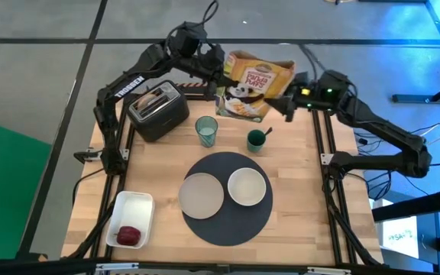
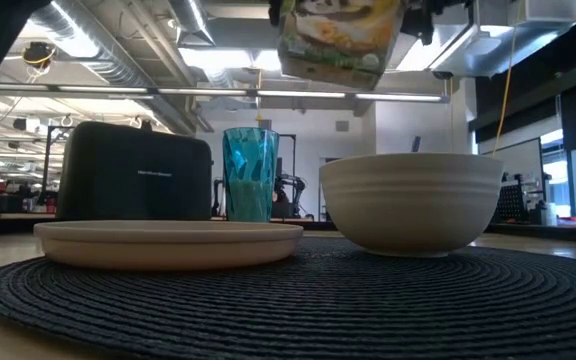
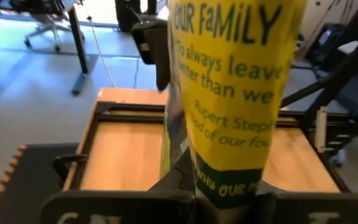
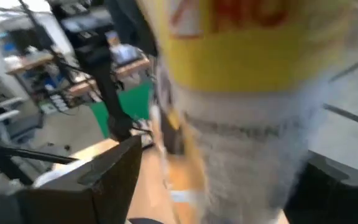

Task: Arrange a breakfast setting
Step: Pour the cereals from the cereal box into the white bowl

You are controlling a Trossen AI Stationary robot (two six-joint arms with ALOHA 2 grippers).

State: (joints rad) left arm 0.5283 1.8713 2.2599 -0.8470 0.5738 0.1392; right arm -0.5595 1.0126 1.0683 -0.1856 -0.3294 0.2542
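Observation:
A yellow cereal box [image 1: 252, 81] hangs in the air over the table's far edge, between my two grippers; it also shows in the low view [image 2: 338, 40]. My left gripper [image 1: 221, 70] is shut on it from the left, my right gripper [image 1: 283, 102] is still closing on it from the right. On the round dark-grey mat [image 1: 228, 221] stand the beige plate [image 1: 202, 193] and the white bowl [image 1: 247, 186]. The bluish glass [image 1: 206, 131] and a small dark teal cup [image 1: 257, 140] with a thin handle sticking out stand behind the mat. The red fruit [image 1: 130, 235] lies in the white tray [image 1: 136, 205]. My left gripper pinches the box's narrow printed side [image 3: 229, 180] between its two fingers, coming level from the table's left. The box stands roughly upright, lifted clear of the table. My right gripper has one finger [image 4: 104, 180] on each side of the box's lower right part [image 4: 241, 155], coming from the table's right. The picture is blurred, so the exact place of touch does not show.
The black toaster [image 1: 157, 111] stands at the far left with bagel halves [image 1: 153, 98] in its slots, just below my left arm. Black frame rails [image 1: 321, 145] run along the table's sides.

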